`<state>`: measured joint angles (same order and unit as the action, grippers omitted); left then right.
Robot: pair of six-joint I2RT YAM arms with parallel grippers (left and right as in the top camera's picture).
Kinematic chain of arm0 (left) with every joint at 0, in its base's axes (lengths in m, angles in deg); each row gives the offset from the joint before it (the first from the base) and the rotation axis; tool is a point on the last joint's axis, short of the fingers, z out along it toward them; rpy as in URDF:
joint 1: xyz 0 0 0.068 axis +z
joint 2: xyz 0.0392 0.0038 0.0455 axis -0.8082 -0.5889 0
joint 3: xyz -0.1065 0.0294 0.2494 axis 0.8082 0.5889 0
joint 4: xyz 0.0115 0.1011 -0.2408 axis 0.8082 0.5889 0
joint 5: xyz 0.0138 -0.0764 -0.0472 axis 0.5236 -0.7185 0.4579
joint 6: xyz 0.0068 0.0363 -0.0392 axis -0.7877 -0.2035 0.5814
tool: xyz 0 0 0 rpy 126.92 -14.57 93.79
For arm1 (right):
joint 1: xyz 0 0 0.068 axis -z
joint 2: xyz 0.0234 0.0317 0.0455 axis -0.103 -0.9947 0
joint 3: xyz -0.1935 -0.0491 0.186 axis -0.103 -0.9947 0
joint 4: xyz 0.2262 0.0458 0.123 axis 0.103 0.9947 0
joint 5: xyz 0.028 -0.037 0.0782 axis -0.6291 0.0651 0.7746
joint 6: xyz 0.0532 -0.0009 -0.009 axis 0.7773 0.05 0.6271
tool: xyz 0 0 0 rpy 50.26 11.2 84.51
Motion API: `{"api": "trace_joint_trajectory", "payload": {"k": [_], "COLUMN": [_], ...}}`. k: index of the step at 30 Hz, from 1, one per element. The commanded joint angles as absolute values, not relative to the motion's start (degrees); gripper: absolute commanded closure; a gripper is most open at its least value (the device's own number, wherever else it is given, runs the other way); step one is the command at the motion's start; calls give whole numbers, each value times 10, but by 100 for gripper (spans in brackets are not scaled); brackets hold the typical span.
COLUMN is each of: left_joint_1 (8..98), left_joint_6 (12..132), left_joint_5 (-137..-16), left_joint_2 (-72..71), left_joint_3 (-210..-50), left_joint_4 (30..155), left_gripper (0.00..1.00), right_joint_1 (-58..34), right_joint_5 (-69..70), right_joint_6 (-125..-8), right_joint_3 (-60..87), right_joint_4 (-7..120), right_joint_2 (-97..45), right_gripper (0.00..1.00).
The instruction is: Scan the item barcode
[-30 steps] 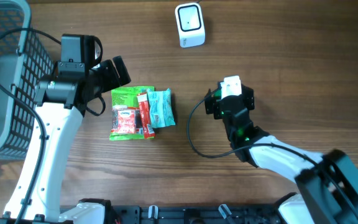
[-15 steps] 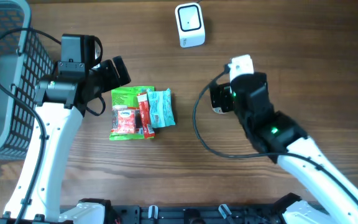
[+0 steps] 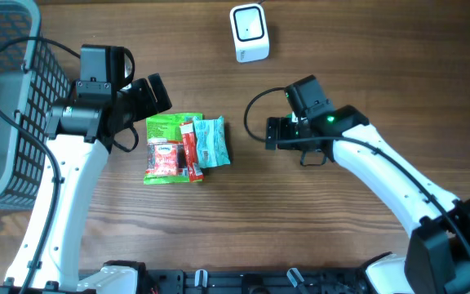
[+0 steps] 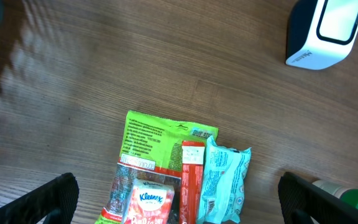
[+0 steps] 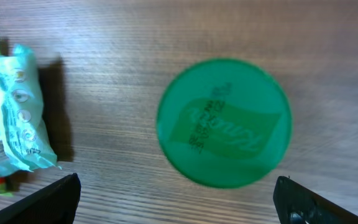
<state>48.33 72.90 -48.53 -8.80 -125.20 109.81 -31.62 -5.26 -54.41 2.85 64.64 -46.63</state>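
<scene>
My right hand (image 3: 296, 137) wide, empty — green cap (image 5: 224, 122) below it, right of packet pile (image 3: 184, 149). My left hand (image 3: 148, 96) wide, left of pile; scanner (image 3: 249, 33) beyond.

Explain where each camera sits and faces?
Overhead: above the table, facing straight down; shows both arms.
Left wrist: on the left end effector, facing down at packets, scanner; fingertips show.
Right wrist: on the right end effector, facing down at green lid; fingertips show.
Shared: teal packet, all three views.
</scene>
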Motion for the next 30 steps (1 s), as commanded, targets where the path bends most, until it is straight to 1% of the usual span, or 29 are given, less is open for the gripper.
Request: {"api": "trace_joint_trajectory", "payload": {"k": [1,5,10,14,18,23,25,27,30], "left_joint_1": [487,487,487,487,487,487,487,487,487], "left_joint_6": [722,722,722,722,722,722,722,722,722], "left_joint_5": [-478,-478,-478,-478,-478,-478,-478,-478,-478], "left_joint_2": [-85,-85,-85,-85,-85,-85,-85,-85,-85], "left_joint_3": [-1257,-1257,-1257,-1257,-1257,-1257,-1257,-1257,-1257], "left_joint_4": [1098,1099,1099,1098,1098,1098,1098,1098,1099], "left_gripper": [0,0,0,0,0,0,0,0,0], "right_joint_1": [-298,-296,-268,-235,-224,-226,-226,-226,-226], "right_joint_5": [1,-4,-3,-6,-4,-6,-6,-6,-6], "right_joint_6": [-507,-515,-544,-547,-546,-548,-519,-482,-458], "right_joint_3": [47,93,203,275,274,253,240,226,194], "right_joint_4": [651,691,813,878,890,861,852,851,829], "right_joint_2": [-462,-461,-468,-473,-477,-482,-485,-487,-487], "right_gripper": [0,0,0,0,0,0,5,6,8]}}
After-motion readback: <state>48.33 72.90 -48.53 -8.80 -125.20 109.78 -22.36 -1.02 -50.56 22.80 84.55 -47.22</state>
